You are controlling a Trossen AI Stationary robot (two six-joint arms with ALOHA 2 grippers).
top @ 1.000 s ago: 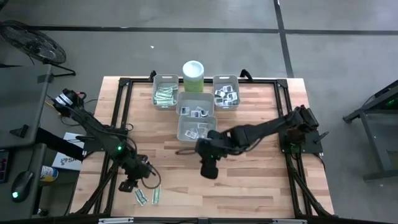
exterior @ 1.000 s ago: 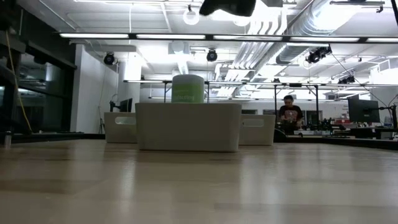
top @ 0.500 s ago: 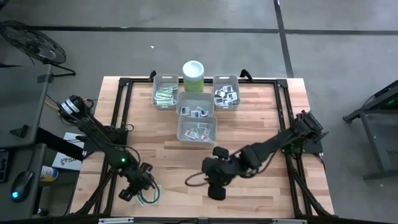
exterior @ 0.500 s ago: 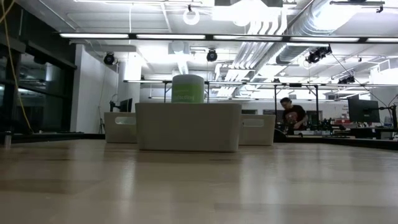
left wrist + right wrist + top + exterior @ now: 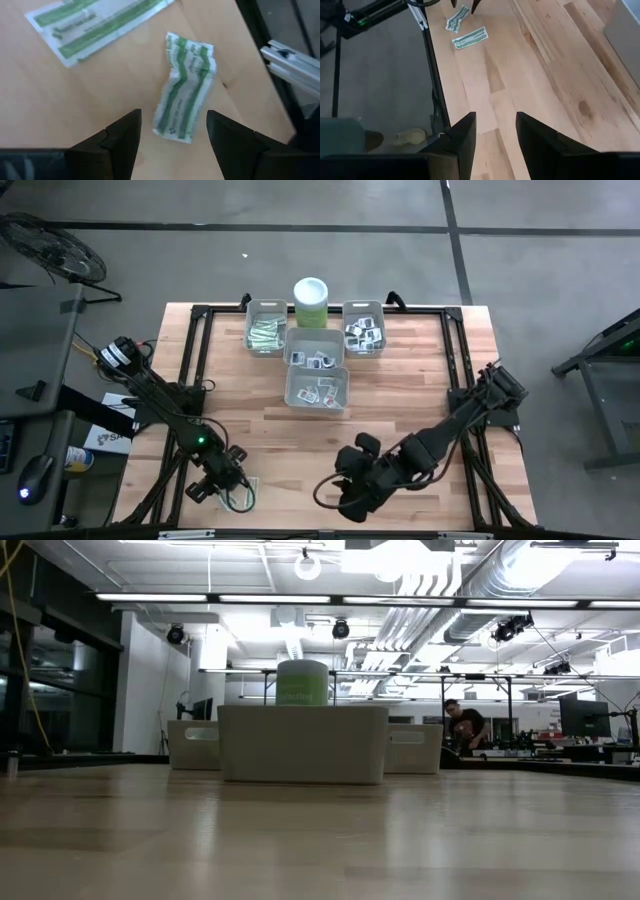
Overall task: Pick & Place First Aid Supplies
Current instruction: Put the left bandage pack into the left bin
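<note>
A crumpled green-white strip packet lies flat on the wood near the table's front left corner, beside a flatter green-white packet. My left gripper hangs open just over them, slanting down. One finger stands on each side of the crumpled packet's near end, touching nothing. My right gripper is open and holds nothing, above the front middle of the table. It looks toward both packets. More supplies lie in the grey bins.
Several grey bins stand at the back middle around a pale green canister; the low view shows them. The black frame rail and the table's edge run close by the packets. Bare wood lies between the arms.
My left gripper has sunk toward the near edge and rolled, coming over the two packets at the front left. My right gripper has swung from beside the front bin toward the table's near edge. The packets have stayed put.
</note>
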